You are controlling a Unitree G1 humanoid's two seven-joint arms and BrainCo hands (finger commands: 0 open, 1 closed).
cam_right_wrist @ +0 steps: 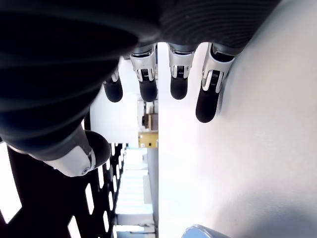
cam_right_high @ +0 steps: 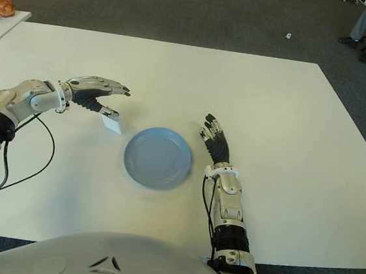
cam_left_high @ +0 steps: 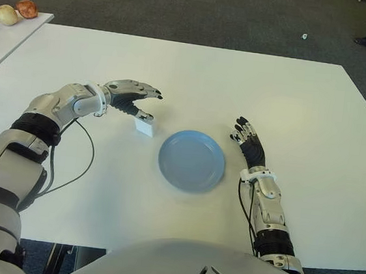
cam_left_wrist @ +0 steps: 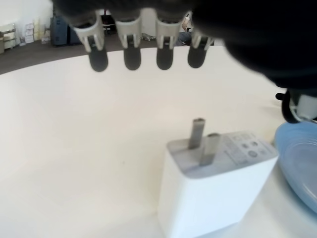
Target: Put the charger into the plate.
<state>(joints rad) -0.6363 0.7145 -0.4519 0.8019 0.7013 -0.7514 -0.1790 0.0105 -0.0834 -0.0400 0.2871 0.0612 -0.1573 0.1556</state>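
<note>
The charger [cam_left_high: 145, 126], a small white block with its two metal prongs pointing up, stands on the white desk [cam_left_high: 241, 78] just left of the blue plate [cam_left_high: 192, 160], not yet in it. The left hand [cam_left_high: 133, 97] hovers over it with fingers spread wide and holding nothing, while the right hand [cam_left_high: 248, 141] shows flat and open just right of the plate. The charger looks light, rigid and smooth-sided, so I judge a pinch across its flat side faces, clear of the prongs, the safest hold.
</note>
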